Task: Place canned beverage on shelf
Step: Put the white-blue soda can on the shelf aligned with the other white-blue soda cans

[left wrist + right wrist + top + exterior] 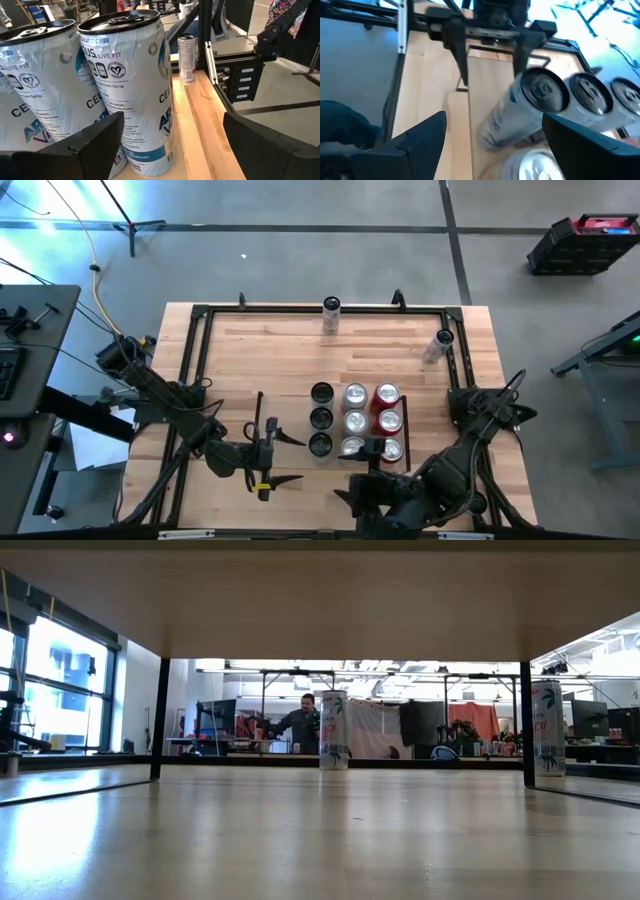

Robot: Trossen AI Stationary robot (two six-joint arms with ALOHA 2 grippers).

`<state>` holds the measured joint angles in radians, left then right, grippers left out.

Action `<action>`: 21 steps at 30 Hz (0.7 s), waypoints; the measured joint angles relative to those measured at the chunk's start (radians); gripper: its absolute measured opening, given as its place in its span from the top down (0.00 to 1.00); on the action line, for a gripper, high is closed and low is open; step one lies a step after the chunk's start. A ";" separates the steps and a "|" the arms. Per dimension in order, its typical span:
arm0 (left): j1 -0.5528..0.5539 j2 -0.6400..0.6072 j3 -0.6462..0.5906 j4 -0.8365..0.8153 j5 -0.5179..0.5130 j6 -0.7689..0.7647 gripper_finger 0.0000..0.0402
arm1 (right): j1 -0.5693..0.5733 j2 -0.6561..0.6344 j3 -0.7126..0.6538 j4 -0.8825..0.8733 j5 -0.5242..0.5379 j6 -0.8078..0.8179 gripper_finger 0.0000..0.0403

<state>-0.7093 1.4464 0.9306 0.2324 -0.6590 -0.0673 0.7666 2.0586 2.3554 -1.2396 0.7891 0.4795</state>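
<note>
Both spread pincers, left pincer (268, 457) and right pincer (372, 463), crowd the shelf (300, 430); your careless swing could topple cans (355, 420).

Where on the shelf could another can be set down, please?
Free: the bare wood between the left rail and the column of black-topped cans. Crowded: the right side, three columns of cans up to the right rail.
</note>
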 joint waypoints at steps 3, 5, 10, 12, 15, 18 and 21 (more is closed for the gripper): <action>0.000 0.000 0.000 0.000 0.000 -0.002 0.18 | -0.008 0.000 0.000 -0.047 -0.002 0.048 0.22; 0.000 0.000 0.000 -0.001 0.000 -0.007 0.18 | -0.025 0.001 -0.007 -0.065 -0.024 0.083 0.22; 0.000 0.000 0.000 -0.002 0.000 -0.008 0.18 | -0.062 0.008 -0.043 -0.071 -0.069 0.096 0.22; -0.001 0.000 0.000 -0.006 0.000 -0.008 0.18 | -0.068 0.006 -0.045 -0.068 -0.070 0.097 0.22; -0.001 0.000 0.000 -0.008 0.000 -0.009 0.18 | -0.071 0.006 -0.047 -0.065 -0.076 0.091 0.22; 0.000 -0.001 0.000 -0.008 0.000 -0.010 0.18 | -0.073 0.006 -0.047 -0.048 -0.077 0.080 0.22; 0.000 -0.002 0.000 -0.001 0.000 -0.010 0.18 | -0.073 0.006 -0.047 -0.039 -0.080 0.080 0.22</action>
<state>-0.7097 1.4445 0.9308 0.2310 -0.6586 -0.0772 0.6937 2.0647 2.3085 -1.2784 0.7094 0.5593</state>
